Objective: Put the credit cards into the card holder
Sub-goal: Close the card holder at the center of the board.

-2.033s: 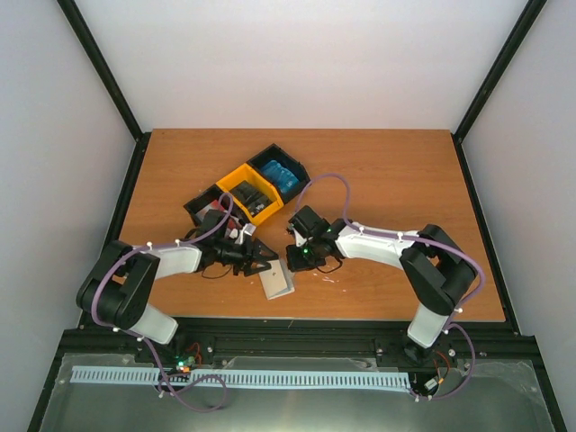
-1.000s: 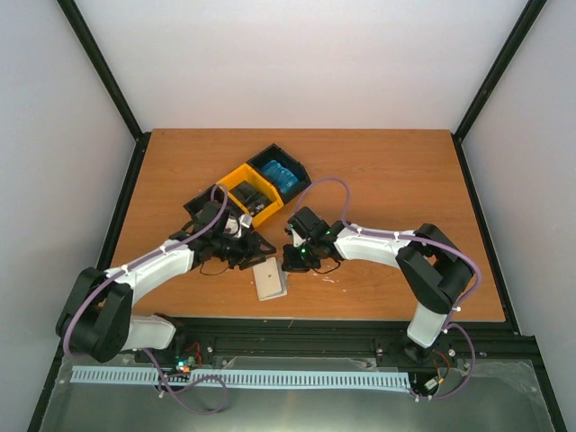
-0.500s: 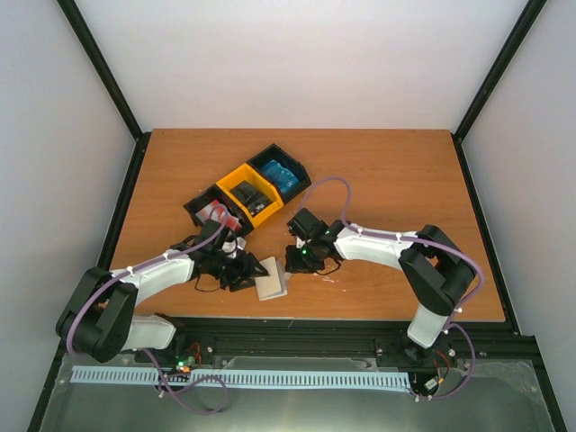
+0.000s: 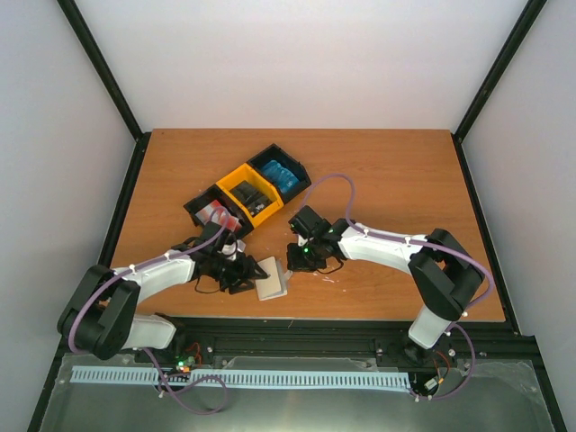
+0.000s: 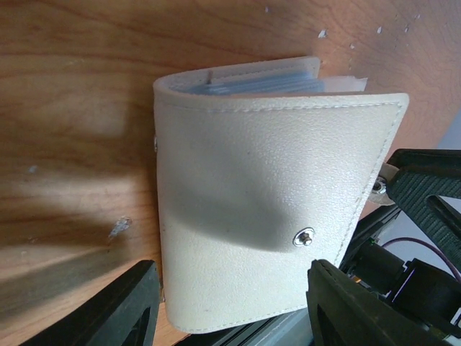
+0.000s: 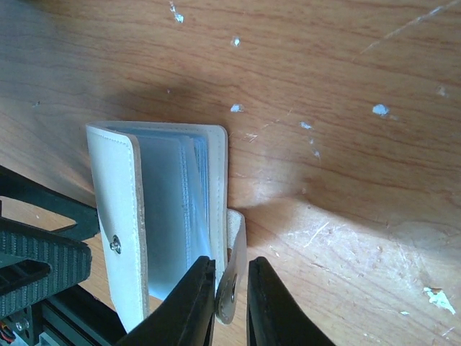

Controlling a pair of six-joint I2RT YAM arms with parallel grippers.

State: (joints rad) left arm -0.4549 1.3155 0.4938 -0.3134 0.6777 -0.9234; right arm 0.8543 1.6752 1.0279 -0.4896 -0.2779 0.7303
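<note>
Beige stitched folding card holder: folded on wooden table, ahead of both tools. Right gripper closing on its snap tab, presumably to open it. Left gripper released, straddling its near edge, likely bracing.

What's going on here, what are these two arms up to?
Two arms are working on a cream wallet lying mostly folded on the table. The right hand is closing on its snap tab, while the left hand sits open at the wallet's opposite side. The cards lie in the tray behind, and neither hand holds one.
</note>
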